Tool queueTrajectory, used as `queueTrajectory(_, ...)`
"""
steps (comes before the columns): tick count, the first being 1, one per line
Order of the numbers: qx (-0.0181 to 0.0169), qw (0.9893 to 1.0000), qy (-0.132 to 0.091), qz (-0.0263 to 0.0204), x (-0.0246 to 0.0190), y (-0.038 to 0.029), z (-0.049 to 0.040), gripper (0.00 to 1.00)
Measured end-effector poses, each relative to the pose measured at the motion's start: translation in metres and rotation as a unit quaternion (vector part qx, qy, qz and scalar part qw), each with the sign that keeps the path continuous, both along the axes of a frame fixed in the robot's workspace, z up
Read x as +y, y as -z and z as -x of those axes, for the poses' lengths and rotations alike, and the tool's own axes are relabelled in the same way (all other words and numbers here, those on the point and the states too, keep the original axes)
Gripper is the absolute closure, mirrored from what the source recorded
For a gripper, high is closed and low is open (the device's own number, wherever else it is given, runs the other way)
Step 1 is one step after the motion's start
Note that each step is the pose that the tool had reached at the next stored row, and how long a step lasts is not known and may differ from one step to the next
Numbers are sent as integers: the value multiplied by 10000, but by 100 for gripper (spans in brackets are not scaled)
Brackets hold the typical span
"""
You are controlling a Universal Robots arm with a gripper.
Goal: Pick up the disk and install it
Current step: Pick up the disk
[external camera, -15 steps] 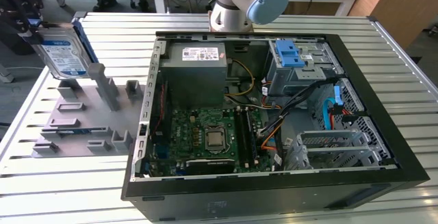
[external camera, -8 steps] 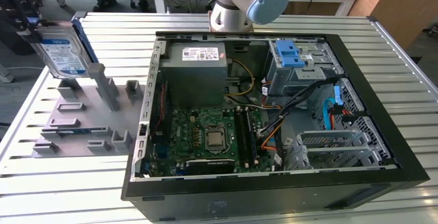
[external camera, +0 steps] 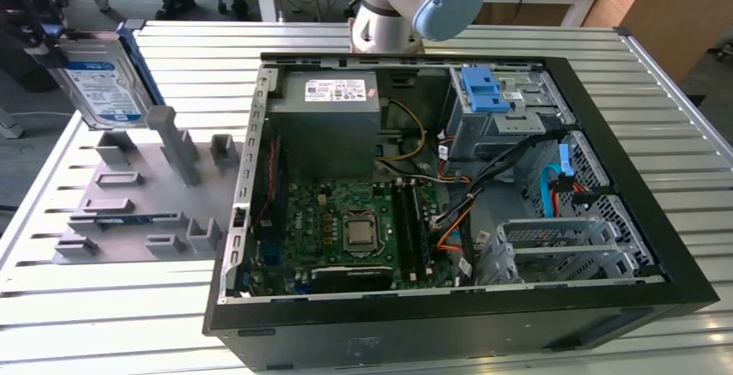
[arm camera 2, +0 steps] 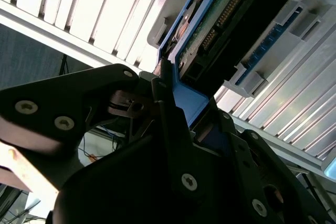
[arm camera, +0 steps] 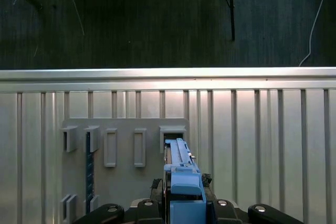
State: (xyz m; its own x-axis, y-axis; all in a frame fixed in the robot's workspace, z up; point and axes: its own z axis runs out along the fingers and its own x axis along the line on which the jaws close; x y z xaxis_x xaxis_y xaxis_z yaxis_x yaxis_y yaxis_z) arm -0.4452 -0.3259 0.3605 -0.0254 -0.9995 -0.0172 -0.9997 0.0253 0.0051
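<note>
The claw (arm camera 2: pixel 186 109) is shut tight on the disk (external camera: pixel 106 87). It pinches the blue frame (arm camera: pixel 184 182) at one end, most likely so the flat metal part with the label does not get squeezed. The disk stands up on its edge and leans a little, near the far corner of the table (external camera: pixel 103 323) on the exterior view's left. It is right over the grey holder plate (external camera: pixel 137 212), in line with one slot (arm camera: pixel 173 132). I cannot tell if its low end is touching that slot. The slots look made to keep parts standing up so a claw can grab them. The open computer case (external camera: pixel 458 332) lies just beside the plate with its inside showing.
</note>
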Motion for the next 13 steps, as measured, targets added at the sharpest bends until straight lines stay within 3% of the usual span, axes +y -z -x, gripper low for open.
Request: queueTrajectory(13,0,10000,0,0,0,-88,0,64)
